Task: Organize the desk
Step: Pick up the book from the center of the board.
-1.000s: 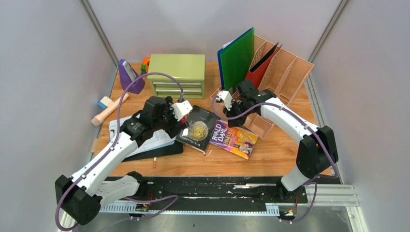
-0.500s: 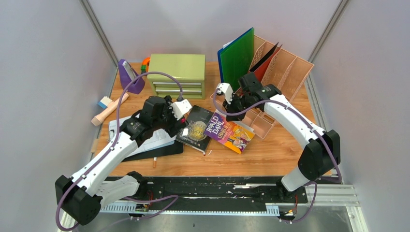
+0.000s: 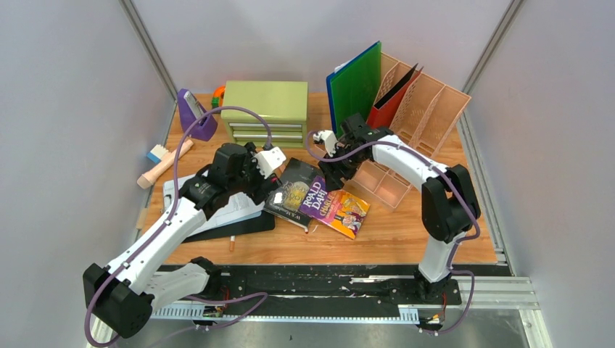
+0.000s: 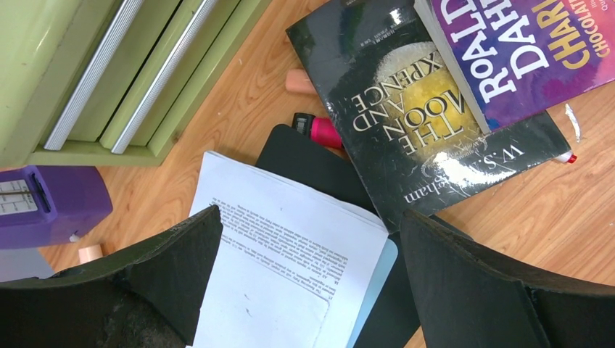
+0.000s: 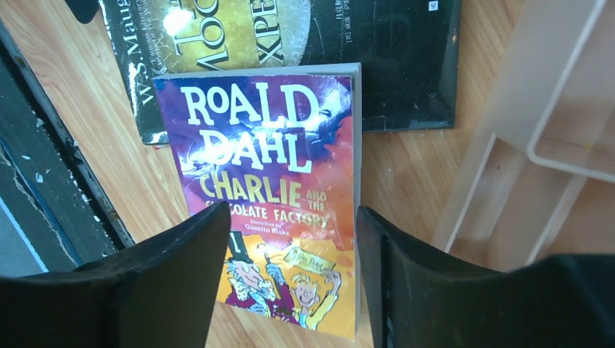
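The orange-brown tabletop (image 3: pixel 406 235) fills the centre of the overhead view, cluttered. Both arms bend inward over it. The left pincer (image 4: pixel 310 217) hangs wide open and empty above printed sheets (image 4: pixel 290 239). The right pincer (image 5: pixel 292 210), open and empty too, hovers over a purple paperback (image 5: pixel 254 145) overlapping a black book (image 5: pixel 406 65). The wrist views show the titles more clearly.

The desk (image 3: pixel 406 232) is orange-brown wood-grain, the drawer chest (image 3: pixel 265 101) olive-green, the Dahl book (image 3: pixel 337 209) purple.
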### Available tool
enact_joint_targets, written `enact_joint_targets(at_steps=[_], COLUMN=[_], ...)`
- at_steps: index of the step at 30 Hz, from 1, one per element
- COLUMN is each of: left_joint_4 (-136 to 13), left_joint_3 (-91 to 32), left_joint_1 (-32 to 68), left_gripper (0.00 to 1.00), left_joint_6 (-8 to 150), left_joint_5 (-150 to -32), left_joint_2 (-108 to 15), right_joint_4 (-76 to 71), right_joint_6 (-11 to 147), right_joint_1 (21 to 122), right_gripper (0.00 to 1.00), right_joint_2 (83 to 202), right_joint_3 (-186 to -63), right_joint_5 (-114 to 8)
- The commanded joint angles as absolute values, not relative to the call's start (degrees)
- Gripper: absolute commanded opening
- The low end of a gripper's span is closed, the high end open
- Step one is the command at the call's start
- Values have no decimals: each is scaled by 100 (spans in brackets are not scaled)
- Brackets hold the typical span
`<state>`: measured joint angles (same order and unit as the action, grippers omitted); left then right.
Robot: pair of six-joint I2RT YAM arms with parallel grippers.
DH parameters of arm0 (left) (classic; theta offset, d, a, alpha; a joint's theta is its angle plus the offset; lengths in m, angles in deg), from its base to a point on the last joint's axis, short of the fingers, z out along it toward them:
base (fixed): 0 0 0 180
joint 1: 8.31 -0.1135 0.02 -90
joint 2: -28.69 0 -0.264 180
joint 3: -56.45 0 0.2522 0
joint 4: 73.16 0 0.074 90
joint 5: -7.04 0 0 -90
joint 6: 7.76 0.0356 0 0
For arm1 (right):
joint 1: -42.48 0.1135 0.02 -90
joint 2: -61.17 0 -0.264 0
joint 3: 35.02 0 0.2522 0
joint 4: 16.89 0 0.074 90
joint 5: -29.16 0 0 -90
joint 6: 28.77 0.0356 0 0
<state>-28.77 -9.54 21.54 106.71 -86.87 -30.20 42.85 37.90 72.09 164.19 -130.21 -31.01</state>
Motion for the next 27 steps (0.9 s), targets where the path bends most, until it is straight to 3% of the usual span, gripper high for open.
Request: enact_joint_targets(at_steps=[1, 10, 27], left_joint_4=[-3058, -3064, -3090], left_joint_3=[-920, -856, -812], left_joint_1=[2107, 2079, 2070], left_gripper=[100, 100, 100], left_joint_6=[10562, 10592, 10576], left_joint_5=[-8644, -8656, -8640], left_joint_2=[-2916, -2852, -2794], right_joint_4=[4058, 4059, 4175], right_joint_6=[3865, 3406, 2778], right_joint_1=[7247, 7249, 7244], right_gripper=[68, 82, 79], right_joint_2=[16654, 16980, 17357], right_joint_3=[-13299, -13185, -12786], right_joint_5=[-2901, -3082, -2712])
